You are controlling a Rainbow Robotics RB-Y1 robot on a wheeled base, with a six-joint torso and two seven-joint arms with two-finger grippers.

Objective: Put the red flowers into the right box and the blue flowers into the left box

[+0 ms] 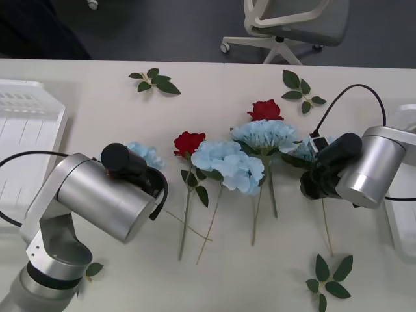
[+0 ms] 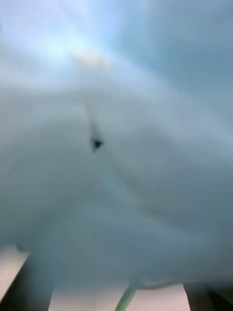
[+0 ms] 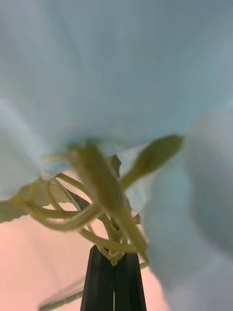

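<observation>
Several blue flowers lie mid-table: a big cluster [image 1: 227,162], one behind it [image 1: 263,133], one by my left wrist [image 1: 144,154] and one by my right wrist [image 1: 302,148]. Two red flowers show, one [image 1: 189,142] left of the big cluster and one [image 1: 264,109] farther back. My left gripper [image 3: 114,282] is shut on the branching stem just under a blue flower [image 3: 116,73]. My right gripper [image 2: 116,294] stands open, pressed close to blue petals [image 2: 116,146], with a green stem [image 2: 126,299] between its fingers. The left box [image 1: 32,123] sits at the left edge, the right box [image 1: 403,214] at the right edge.
Loose green leaf sprigs lie at the back left [image 1: 155,81], the back right [image 1: 302,91], the front right [image 1: 328,279] and beside my left arm [image 1: 94,268]. A black cable [image 1: 351,91] loops above my right arm. An office chair [image 1: 286,19] stands beyond the table.
</observation>
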